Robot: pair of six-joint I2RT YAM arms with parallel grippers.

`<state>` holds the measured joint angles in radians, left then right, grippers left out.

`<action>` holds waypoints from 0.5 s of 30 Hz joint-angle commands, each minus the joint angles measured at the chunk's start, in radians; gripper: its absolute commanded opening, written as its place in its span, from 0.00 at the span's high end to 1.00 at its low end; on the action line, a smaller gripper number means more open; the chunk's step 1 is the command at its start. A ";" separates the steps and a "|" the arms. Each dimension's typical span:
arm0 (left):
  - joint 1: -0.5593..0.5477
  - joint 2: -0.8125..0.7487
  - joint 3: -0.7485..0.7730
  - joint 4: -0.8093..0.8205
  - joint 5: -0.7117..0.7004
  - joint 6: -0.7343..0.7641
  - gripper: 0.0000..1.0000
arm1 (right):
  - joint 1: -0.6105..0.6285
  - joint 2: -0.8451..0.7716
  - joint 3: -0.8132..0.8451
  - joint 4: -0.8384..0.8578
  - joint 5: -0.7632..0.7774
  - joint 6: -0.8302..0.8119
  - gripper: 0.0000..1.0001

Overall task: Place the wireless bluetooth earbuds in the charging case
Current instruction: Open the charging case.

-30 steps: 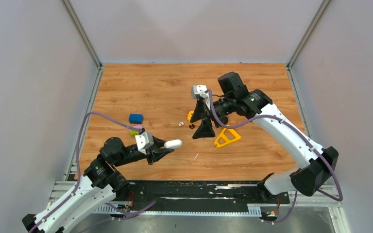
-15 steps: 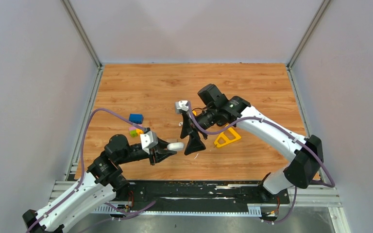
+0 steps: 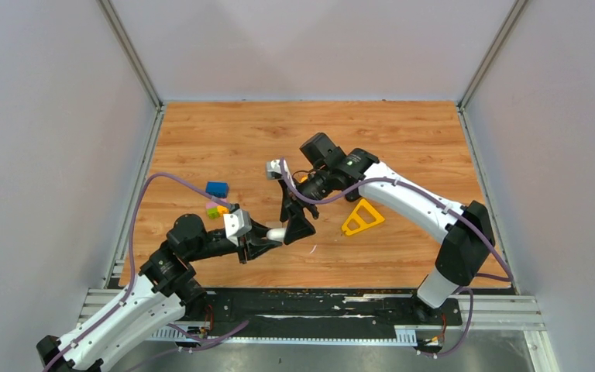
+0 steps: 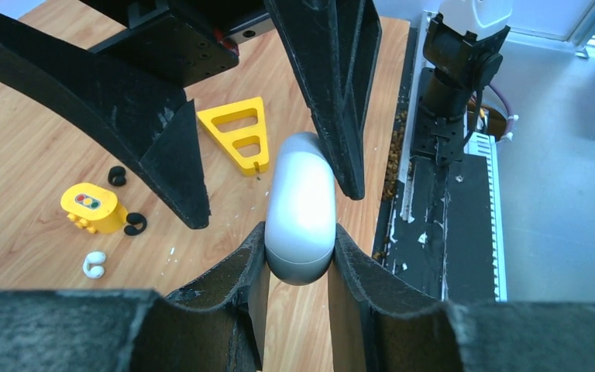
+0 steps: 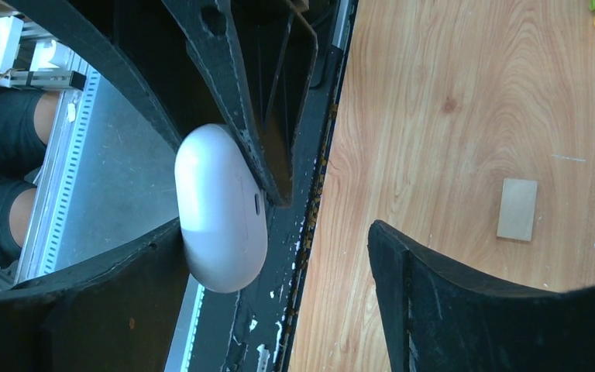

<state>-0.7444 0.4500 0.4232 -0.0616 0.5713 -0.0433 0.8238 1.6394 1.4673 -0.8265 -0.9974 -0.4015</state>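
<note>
Wood-grain bench (image 3: 225, 139), boxed in by pale grey walls. Left claw (image 4: 298, 242) pressed in on the near end of the white charging case (image 4: 302, 194), pinching it from both sides and holding it up off the bench, toward the front edge. Closed-looking pill shape, with a faint seam in the right wrist view.

Right claw (image 4: 271, 203) spread wide, straddling the free end of the case. One finger close against the shell, the other well apart. Actual contact impossible to tell.

Farther out, lying loose on the bench outside the case: a white earbud (image 4: 93, 264), a black earbud (image 4: 134, 224) and a second black earbud (image 4: 116, 176), clustered around a yellow toy block (image 4: 93, 208). Just beyond those, a yellow triangle (image 4: 240, 139) lying flat.

Off toward the left arm's side in the top view, a blue block (image 3: 217, 188) and small green-and-yellow bricks (image 3: 215, 209). A tan block (image 5: 517, 209) flat on the wood, seen clearly only from the right wrist.
</note>
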 commanded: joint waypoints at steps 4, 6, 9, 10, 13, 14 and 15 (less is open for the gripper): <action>-0.001 -0.005 0.001 0.057 0.067 0.010 1.00 | -0.028 0.014 0.108 -0.002 -0.035 0.038 0.19; -0.001 -0.006 0.002 0.057 0.071 0.013 1.00 | -0.031 0.013 0.113 -0.002 -0.030 0.041 0.19; -0.001 -0.011 0.001 0.057 0.072 0.013 1.00 | -0.032 0.013 0.114 -0.002 -0.020 0.041 0.19; -0.001 -0.012 0.000 0.057 0.071 0.012 1.00 | -0.032 0.015 0.114 -0.003 -0.021 0.042 0.19; -0.001 -0.014 0.000 0.057 0.067 0.013 1.00 | -0.032 0.017 0.114 -0.003 -0.025 0.042 0.19; -0.001 -0.015 0.000 0.058 0.066 0.014 1.00 | -0.032 0.017 0.116 -0.005 -0.027 0.042 0.19; -0.001 -0.014 0.000 0.057 0.063 0.013 1.00 | -0.032 0.016 0.120 -0.008 -0.031 0.040 0.19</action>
<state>-0.7444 0.4465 0.4232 -0.0559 0.6159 -0.0391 0.7933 1.6501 1.5459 -0.8398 -1.0126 -0.3630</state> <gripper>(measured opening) 0.365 0.815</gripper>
